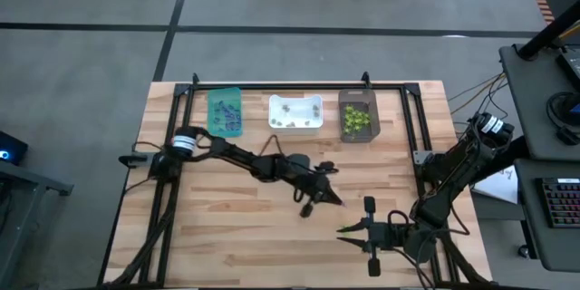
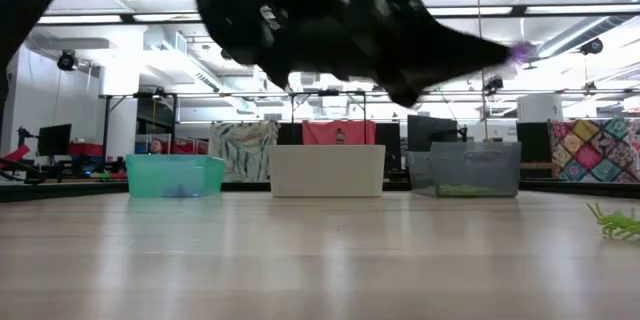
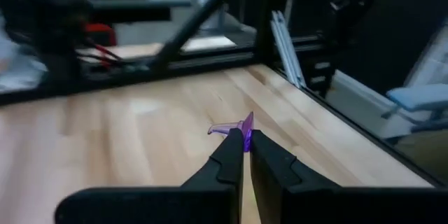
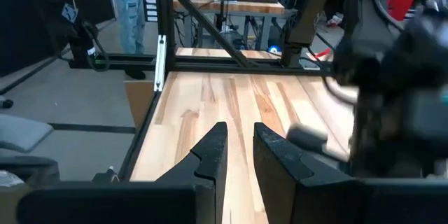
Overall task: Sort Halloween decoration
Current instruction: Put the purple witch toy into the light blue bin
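My left gripper [image 3: 244,147] is shut on a tiny purple trinket [image 3: 240,127], one of the Halloween decoration pieces. It hovers above the middle of the table [image 1: 333,199] and shows as a dark blur high in the low view, the purple piece [image 2: 520,53] at its tip. A lime-green trinket [image 2: 615,222] lies on the table, close to the tips of my right gripper [image 1: 344,234]. That gripper [image 4: 239,150] hangs above the table near its front right, its fingers a little apart with nothing between them. My left gripper pinches the purple trinket between its two fingertips [image 3: 234,143], and only a small part of the piece [image 3: 246,122] sticks out past them. The fingers point nearly level, slanting slightly down. The trinket is lifted clear of the table.
Three bins stand in a row at the table's far edge: a teal one [image 1: 225,111] holding purple pieces, a white one [image 1: 295,113] holding pale pieces, and a dark one [image 1: 358,116] holding green pieces. A black frame [image 1: 272,84] runs around the table's back and sides.
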You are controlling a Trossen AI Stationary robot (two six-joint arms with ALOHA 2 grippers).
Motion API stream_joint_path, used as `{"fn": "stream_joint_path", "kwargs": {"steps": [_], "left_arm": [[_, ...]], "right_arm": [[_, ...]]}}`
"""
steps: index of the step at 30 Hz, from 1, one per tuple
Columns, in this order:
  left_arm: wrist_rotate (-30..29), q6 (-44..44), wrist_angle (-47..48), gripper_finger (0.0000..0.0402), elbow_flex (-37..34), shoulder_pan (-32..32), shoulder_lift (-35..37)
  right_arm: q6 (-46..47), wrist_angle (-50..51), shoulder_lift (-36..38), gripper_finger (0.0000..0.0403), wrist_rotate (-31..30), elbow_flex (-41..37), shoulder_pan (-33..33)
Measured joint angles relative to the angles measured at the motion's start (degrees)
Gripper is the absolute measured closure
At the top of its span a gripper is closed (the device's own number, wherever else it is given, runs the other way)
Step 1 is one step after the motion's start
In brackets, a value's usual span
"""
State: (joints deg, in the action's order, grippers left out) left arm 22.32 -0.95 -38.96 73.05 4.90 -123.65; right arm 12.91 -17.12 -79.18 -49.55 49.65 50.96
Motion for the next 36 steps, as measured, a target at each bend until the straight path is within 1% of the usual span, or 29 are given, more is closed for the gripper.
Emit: {"fn": "stream_joint_path", "kwargs": {"steps": [3, 8, 10, 12, 16, 21, 23, 24, 26, 29, 32, 36], "left_arm": [[-3.6, -1.2, 0.5, 0.0402, -6.1, 0.0, 7.1], [-13.1, -2.6, 3.5, 0.0402, -17.0, 0.0, 21.0], [-18.0, -2.8, 5.5, 0.0402, -21.2, 0.0, 26.7], [-25.4, -2.7, 8.5, 0.0402, -25.3, 0.0, 32.5], [-43.7, -0.9, 16.6, 0.0401, -32.8, 0.0, 43.6], [-68.5, 5.0, 34.1, 0.0401, -39.3, -0.7, 55.9], [-75.6, 8.6, 42.0, 0.0401, -41.3, -2.1, 59.9], [-77.4, 10.6, 45.6, 0.0401, -42.2, -3.3, 61.8], [-76.8, 14.7, 51.8, 0.0401, -43.5, -6.3, 64.8], [-71.6, 18.2, 55.6, 0.0401, -45.0, -12.4, 67.9], [-64.0, 18.6, 56.5, 0.0401, -46.1, -19.7, 69.0], [-52.6, 19.2, 56.9, 0.0401, -46.0, -29.8, 67.9]], "right_arm": [[0.0, -0.6, 0.0, 0.0344, 0.0, 0.0, 0.0], [0.0, -1.3, 0.0, 0.0344, 0.0, 0.0, 0.0], [0.0, -1.4, 0.0, 0.0344, 0.0, 0.0, 0.0], [-0.6, -1.5, 0.0, 0.0344, 0.0, 0.0, 0.0], [-1.5, -1.7, 0.0, 0.0344, 0.0, 0.0, -0.2], [-1.6, -1.6, -0.1, 0.0344, 0.1, 0.0, -1.2], [-1.6, -1.6, -0.2, 0.0344, 0.2, 0.0, -1.7], [-1.7, -1.6, -0.2, 0.0344, 0.4, 0.0, -2.0], [-2.3, -1.6, -0.5, 0.0344, 0.6, 0.0, -2.6], [-3.1, -1.6, -0.5, 0.0344, 2.6, 0.0, -3.4], [-3.1, -1.6, -0.5, 0.0344, 4.0, 0.0, -4.5], [-3.5, -1.6, -0.5, 0.0344, 5.6, 0.0, -5.8]]}}
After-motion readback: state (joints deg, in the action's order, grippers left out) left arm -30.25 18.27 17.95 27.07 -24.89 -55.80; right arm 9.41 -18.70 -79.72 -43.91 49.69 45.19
